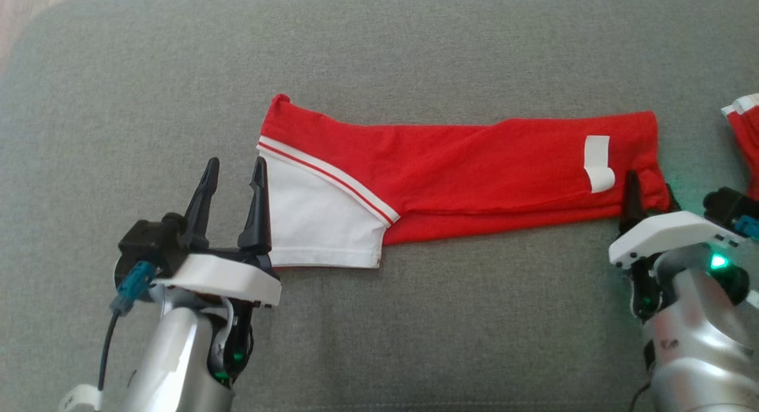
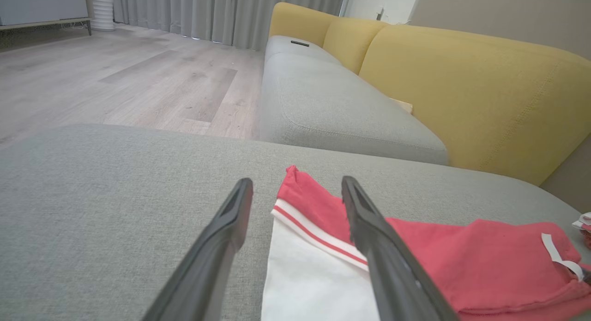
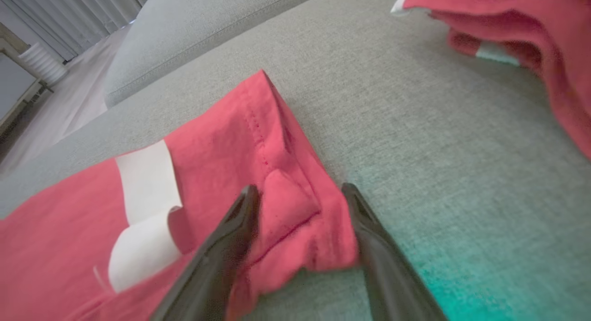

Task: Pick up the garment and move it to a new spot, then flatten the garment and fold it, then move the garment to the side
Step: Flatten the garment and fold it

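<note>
Head view: the garment [image 1: 450,169] lies as a long folded strip, left to right across the middle of the grey cushion [image 1: 415,341]. Our left gripper [image 1: 236,161] stands spread and empty at its white-sleeved left end, our right gripper [image 1: 650,187] at the right end's near corner. Left wrist view: the sleeve's edge lies between our open fingers. Right wrist view: our wide fingers straddle the bunched hem corner, gripping nothing yet.
</note>
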Tool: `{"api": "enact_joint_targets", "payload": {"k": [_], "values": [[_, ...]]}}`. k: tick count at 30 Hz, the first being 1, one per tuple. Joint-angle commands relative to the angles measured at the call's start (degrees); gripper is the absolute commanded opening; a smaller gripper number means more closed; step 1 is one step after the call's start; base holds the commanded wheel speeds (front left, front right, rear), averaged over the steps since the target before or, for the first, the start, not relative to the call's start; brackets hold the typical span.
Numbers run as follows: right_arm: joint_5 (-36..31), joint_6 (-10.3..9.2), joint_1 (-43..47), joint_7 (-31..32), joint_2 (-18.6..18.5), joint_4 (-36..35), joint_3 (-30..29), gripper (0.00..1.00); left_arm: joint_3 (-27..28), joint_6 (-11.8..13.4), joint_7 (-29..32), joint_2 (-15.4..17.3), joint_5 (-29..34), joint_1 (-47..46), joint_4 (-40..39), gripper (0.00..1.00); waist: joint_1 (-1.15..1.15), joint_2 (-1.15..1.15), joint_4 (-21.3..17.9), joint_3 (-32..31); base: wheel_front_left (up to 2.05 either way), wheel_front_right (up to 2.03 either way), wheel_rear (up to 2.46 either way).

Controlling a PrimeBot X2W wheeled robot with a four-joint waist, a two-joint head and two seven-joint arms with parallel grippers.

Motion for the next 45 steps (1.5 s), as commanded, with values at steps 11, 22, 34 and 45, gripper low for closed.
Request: {"api": "enact_joint_targets", "payload": {"k": [11, 22, 34, 45], "values": [[0.4, 0.4, -2.9, -5.8, -4.1, 2.0, -0.2, 0.0, 1.6, 0.3, -0.7, 0.2, -0.5, -1.7, -1.1, 1.0, 0.0, 0.0, -1.2, -2.2, 0.0, 0.0, 0.0], [1.3, 0.4, -3.5, -3.4, -8.6, -3.7, -3.2, 0.0, 2.1, 0.7, -0.7, 0.2, -1.9, -0.1, -0.9, 1.0, 0.0, 0.0, -1.0, -4.9, 0.0, 0.0, 0.0], [14.1, 0.4, 3.3, 6.4, 1.1, -26.0, 16.6, 0.0, 0.8, 1.1, -0.7, 0.2, -2.8, 1.0, -0.7, 1.0, 0.0, 0.0, 1.6, -8.5, 0.0, 0.0, 0.0], [29.2, 0.4, 4.6, 0.8, 1.2, -23.8, 38.6, 0.0, -0.6, 1.2, -0.7, 0.2, -3.6, 0.9, 0.0, 1.0, 0.0, 0.0, 6.4, -8.1, 0.0, 0.0, 0.0]]}}
